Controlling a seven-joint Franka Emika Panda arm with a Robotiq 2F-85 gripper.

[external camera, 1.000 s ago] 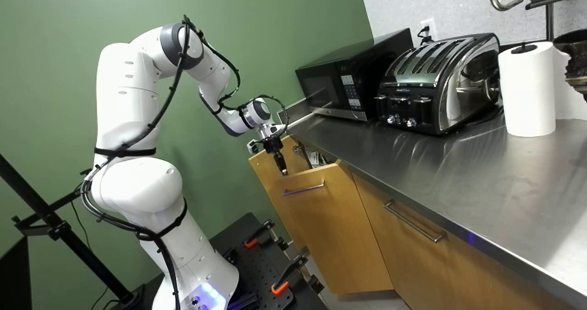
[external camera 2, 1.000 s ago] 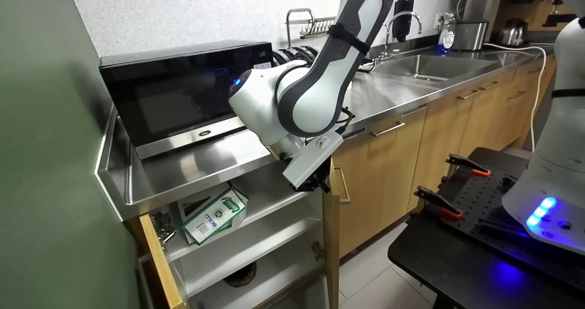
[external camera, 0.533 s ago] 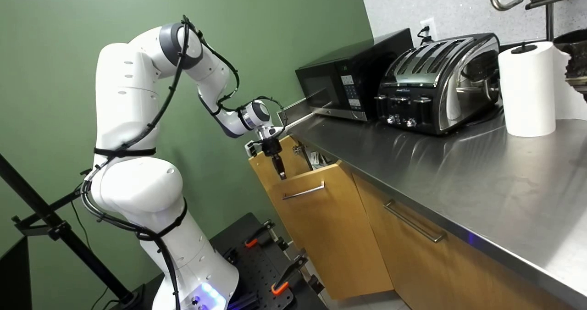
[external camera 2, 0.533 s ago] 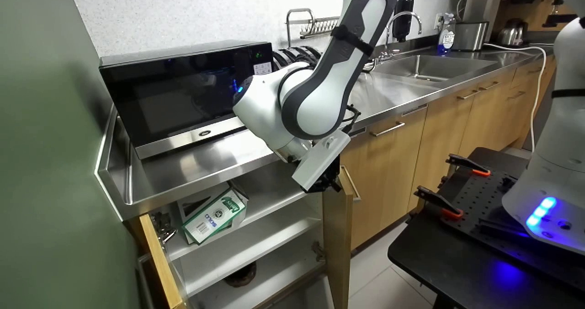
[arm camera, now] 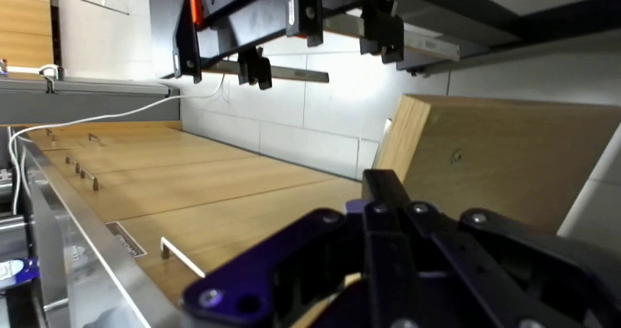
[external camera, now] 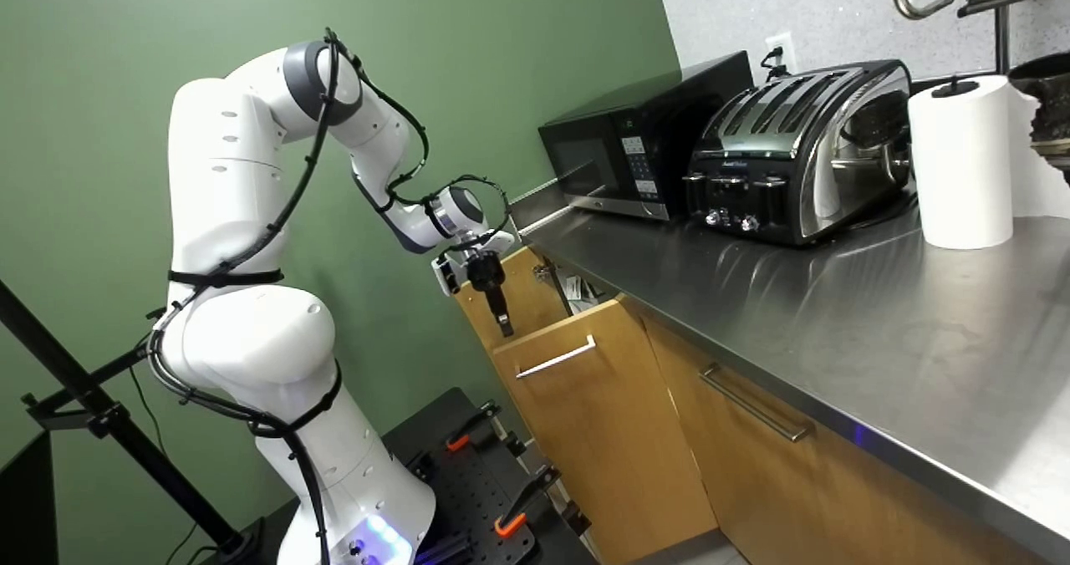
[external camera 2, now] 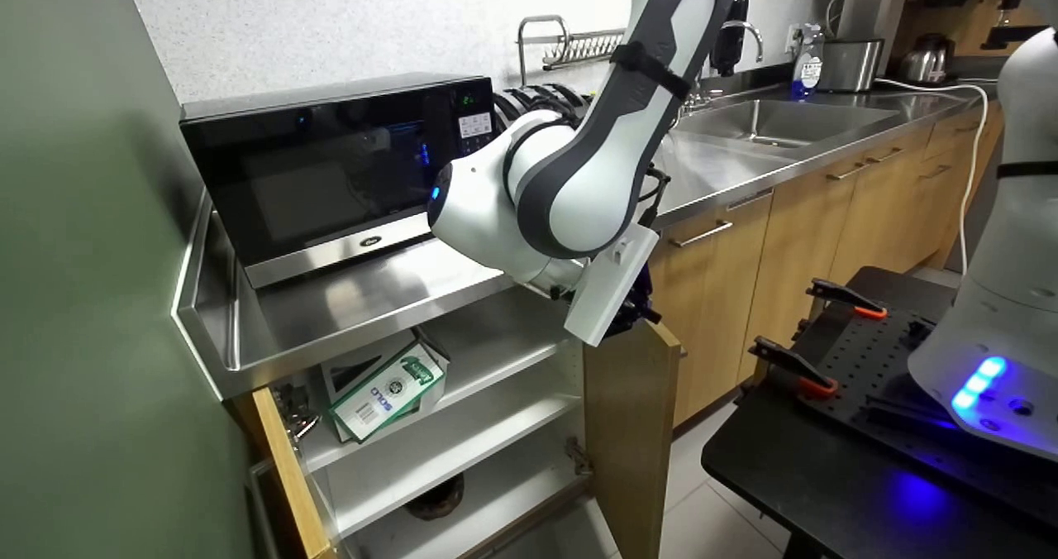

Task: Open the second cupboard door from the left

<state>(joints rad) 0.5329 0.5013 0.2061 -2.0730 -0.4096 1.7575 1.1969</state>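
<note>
Swinging the second cupboard door from the left (external camera 2: 632, 435) wider seems the step: in an exterior view it stands part open, right of the shelves (external camera 2: 450, 443), so best push by its free edge in an arc about the hinge (external camera 2: 579, 457), without riding over the top. Wrist view: jaws clenched together on nothing, just beside that edge, contact uncertain. In an exterior view, arm (external camera: 238, 214) bent high, sloping down rightward, jaws pointing downward.
</note>
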